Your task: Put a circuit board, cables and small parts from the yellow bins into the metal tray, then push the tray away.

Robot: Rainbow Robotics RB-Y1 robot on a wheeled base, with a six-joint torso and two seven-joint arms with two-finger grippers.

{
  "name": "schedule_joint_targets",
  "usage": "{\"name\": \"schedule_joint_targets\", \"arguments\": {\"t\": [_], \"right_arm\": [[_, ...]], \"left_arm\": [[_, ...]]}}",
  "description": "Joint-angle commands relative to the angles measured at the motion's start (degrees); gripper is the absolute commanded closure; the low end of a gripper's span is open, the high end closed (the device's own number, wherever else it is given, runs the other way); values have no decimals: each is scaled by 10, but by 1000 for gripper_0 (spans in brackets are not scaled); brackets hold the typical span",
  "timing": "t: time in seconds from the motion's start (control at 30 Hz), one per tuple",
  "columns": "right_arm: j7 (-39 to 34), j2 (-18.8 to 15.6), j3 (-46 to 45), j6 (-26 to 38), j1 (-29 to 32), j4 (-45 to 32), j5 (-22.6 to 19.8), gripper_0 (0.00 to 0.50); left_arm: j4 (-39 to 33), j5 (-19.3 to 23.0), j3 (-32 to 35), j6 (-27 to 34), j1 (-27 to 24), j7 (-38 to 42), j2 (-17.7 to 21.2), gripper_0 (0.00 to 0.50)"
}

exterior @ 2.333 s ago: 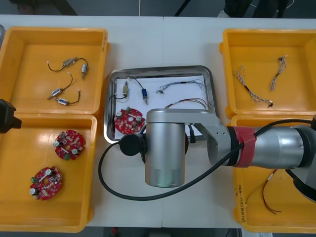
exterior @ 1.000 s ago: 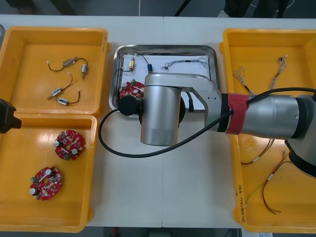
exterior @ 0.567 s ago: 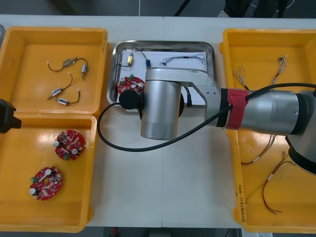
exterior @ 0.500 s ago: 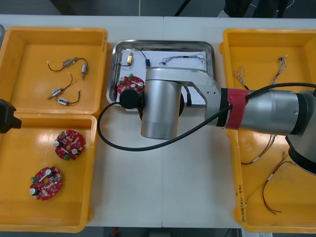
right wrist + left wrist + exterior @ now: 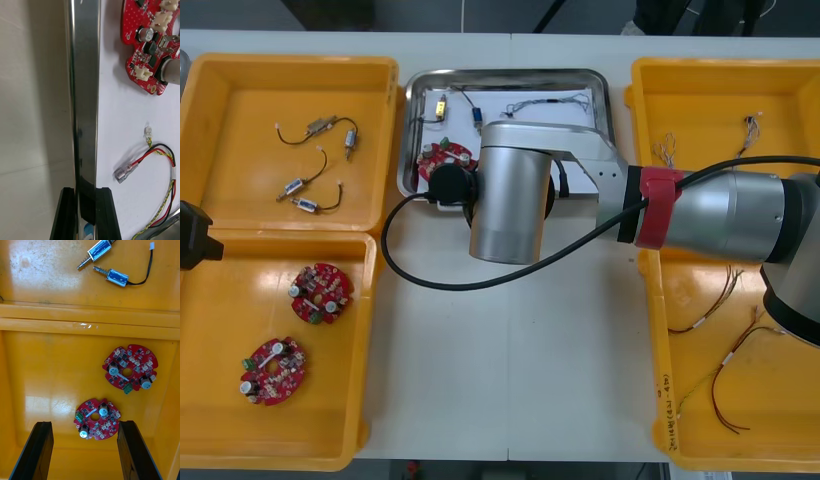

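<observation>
The metal tray [image 5: 505,74], white inside, lies at the far middle of the table. In it are a red circuit board [image 5: 442,158], small metal parts [image 5: 444,105] and a thin cable [image 5: 550,103]. My right arm [image 5: 510,200] reaches over the tray's near edge. In the right wrist view my right gripper [image 5: 86,191] is shut on the tray's rim [image 5: 84,93], one finger on each side. Beyond that rim lie the circuit board [image 5: 150,56] and a red and yellow cable [image 5: 157,153]. My left gripper [image 5: 85,424] hangs open above two circuit boards [image 5: 129,367].
Yellow bins flank the tray. The far left bin [image 5: 220,70] holds small metal parts [image 5: 310,160]; the near left bin [image 5: 210,440] holds two circuit boards [image 5: 321,292]. The right bins [image 5: 650,80] hold thin cables [image 5: 690,190]. My left arm [image 5: 195,235] sits at the left edge.
The tray has slid toward the table's far edge with my right gripper on its near rim, and the right arm has moved with it. The left arm has stayed still.
</observation>
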Motion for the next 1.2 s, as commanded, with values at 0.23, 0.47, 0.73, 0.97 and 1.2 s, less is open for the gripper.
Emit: {"name": "schedule_joint_targets", "arguments": {"t": [0.23, 0.47, 0.73, 0.97, 1.2], "right_arm": [[23, 10, 5, -33, -42, 26, 18, 500], [28, 10, 5, -52, -46, 46, 29, 500], [31, 10, 5, -77, -47, 71, 33, 500], [34, 10, 5, -107, -47, 92, 37, 500], [37, 10, 5, -136, -47, 114, 37, 500]], "left_arm": [[-15, -2, 18, 4, 14, -53, 27, 0], [-15, -2, 18, 4, 14, -53, 27, 0], [-15, -2, 18, 4, 14, -53, 27, 0], [-15, -2, 18, 4, 14, -53, 27, 0], [-15, -2, 18, 4, 14, -53, 27, 0]]}}
